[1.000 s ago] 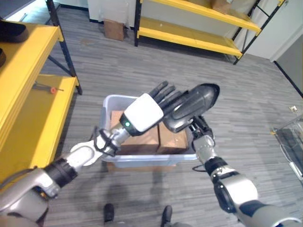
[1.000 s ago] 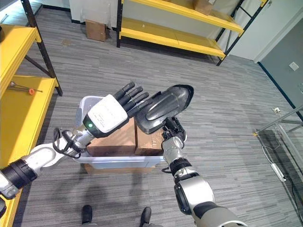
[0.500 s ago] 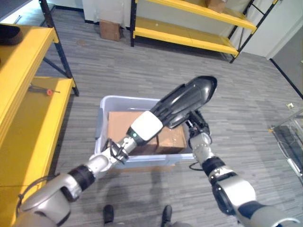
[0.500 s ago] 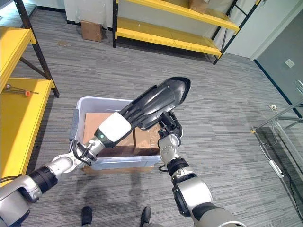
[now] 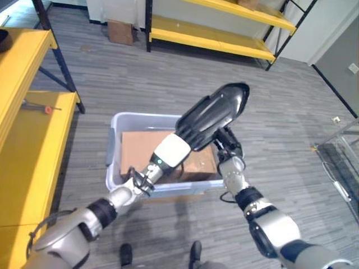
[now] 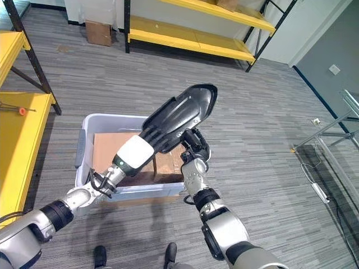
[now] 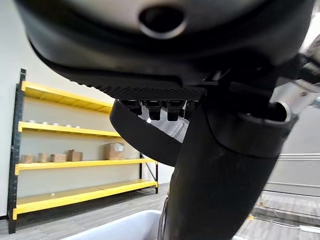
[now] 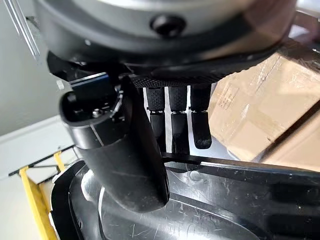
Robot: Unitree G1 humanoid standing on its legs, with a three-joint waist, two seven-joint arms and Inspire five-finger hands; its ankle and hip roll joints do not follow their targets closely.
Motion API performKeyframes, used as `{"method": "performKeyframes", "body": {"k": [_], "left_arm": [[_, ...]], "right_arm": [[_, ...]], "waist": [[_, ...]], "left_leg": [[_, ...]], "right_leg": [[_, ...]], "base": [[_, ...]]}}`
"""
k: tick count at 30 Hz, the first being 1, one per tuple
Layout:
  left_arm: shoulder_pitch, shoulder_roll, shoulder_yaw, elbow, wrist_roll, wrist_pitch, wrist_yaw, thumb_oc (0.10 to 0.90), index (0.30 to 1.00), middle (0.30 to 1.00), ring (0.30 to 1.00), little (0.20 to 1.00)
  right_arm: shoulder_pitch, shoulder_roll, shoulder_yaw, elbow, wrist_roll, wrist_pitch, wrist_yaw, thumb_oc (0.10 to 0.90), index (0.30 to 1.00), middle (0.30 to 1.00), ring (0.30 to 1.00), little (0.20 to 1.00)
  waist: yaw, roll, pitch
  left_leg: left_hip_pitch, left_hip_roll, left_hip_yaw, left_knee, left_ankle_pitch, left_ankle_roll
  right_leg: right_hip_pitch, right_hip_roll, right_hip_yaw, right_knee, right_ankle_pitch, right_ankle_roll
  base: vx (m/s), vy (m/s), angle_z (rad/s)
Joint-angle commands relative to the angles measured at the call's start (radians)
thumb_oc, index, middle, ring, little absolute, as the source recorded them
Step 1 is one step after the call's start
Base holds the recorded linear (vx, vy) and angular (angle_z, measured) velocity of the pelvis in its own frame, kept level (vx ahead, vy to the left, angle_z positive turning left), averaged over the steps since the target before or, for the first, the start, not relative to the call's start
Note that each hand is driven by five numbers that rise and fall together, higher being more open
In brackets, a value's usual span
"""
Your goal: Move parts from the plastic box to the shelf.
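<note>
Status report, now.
The right hand grips the black part, the left still open against it, lifted above the plastic box. Cardboard boxes below. Nothing in the way.

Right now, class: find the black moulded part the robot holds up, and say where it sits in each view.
Left eye view: black part, centre, above the plastic box.
Right eye view: centre, above the box.
Left wrist view: dark curved edge past the fingers.
Right wrist view: glossy shell along the bottom.
Shared landmark: cardboard boxes inside the plastic box.

glossy black plastic part (image 5: pixel 216 114), scuffed inside; translucent grey plastic box (image 5: pixel 115 147); matt brown cardboard cartons (image 5: pixel 134 154), one taped.
</note>
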Motion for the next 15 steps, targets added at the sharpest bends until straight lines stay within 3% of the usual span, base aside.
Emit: {"method": "performKeyframes", "body": {"k": [1, 15], "left_arm": [[-0.212, 0.008, 0.01, 0.029, -0.023, 0.028, 0.091, 0.9, 1.0, 1.0, 1.0, 1.0], [-0.32, 0.073, 0.01, -0.015, -0.035, 0.07, 0.134, 0.9, 1.0, 1.0, 1.0, 1.0]], "right_arm": [[-0.122, -0.049, -0.015, -0.154, -0.014, -0.131, 0.052, 0.4, 0.3, 0.3, 0.3, 0.3], [-0.075, -0.069, 0.066, -0.287, -0.011, -0.152, 0.067, 0.4, 0.3, 0.3, 0.3, 0.3]], "waist": [[0.004, -0.03, -0.007], [-0.011, -0.055, -0.002]], "left_leg": [[0.062, 0.017, 0.062, -0.01, -0.102, 0.044], [0.059, 0.03, 0.077, -0.01, -0.101, 0.041]], "right_leg": [[0.06, -0.066, -0.007, -0.001, 0.02, 0.113], [0.046, -0.055, 0.007, -0.001, 0.024, 0.113]], "base": [[0.0, 0.0, 0.0], [0.0, -0.006, -0.03]]}}
